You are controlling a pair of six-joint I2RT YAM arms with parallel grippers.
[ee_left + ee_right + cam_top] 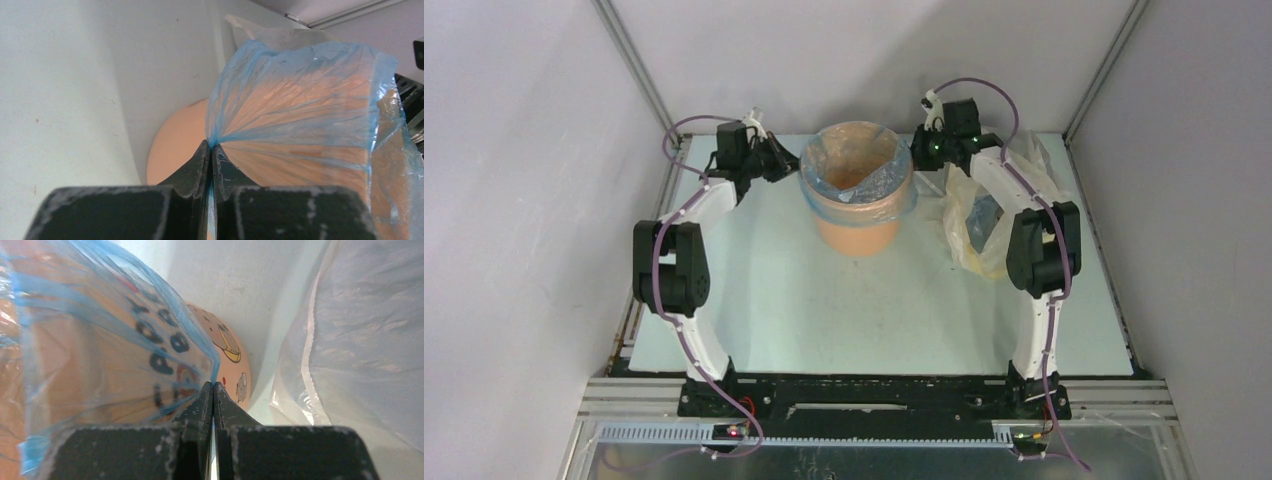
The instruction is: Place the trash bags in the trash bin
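Observation:
The orange-tan trash bin stands upright at the back middle of the table. A light-blue trash bag lines its mouth, its film draped over the rim. My left gripper is at the bin's left rim, shut on the bag's edge; in the left wrist view the film fans out from the pinched fingertips over the bin. My right gripper is at the right rim, shut on the bag's edge at its tips, against the printed bin wall.
A larger yellowish-clear plastic bag lies right of the bin, under my right arm, and fills the right side of the right wrist view. White enclosure walls stand close behind and beside the table.

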